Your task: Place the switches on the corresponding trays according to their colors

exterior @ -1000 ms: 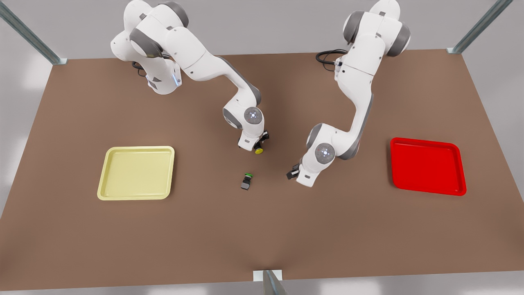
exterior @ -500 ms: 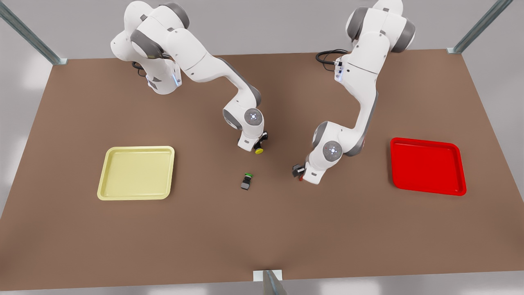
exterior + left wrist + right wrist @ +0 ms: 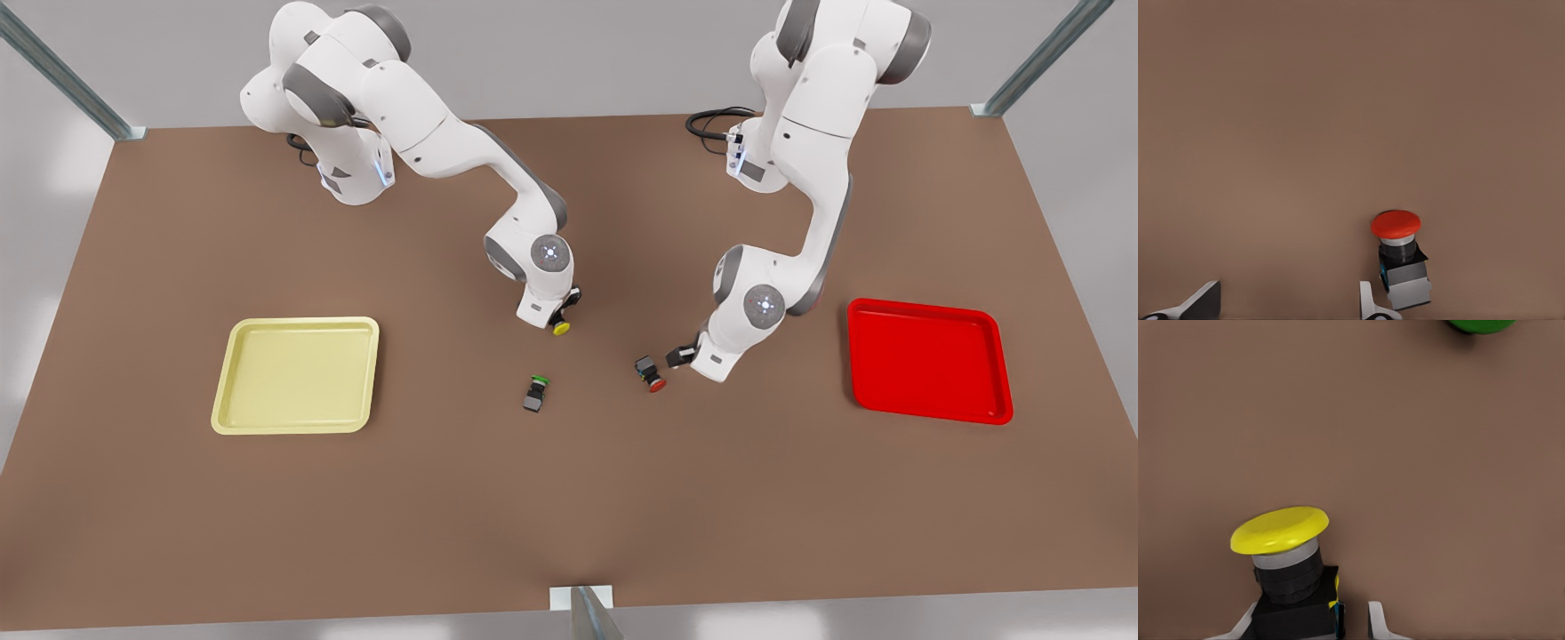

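Right gripper (image 3: pixel 564 317), worktop (image 3: pixel 569 498) centre: jaws narrow, holding yellow switch (image 3: pixel 562 328). Left gripper (image 3: pixel 679 357): jaws wide, red switch (image 3: pixel 651 374) at its 8 o'clock, apart.

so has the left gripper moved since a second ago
Yes. The left gripper has shifted toward the red tray on the front view's right, uncovering the red switch, which lies on the table outside its open fingers.
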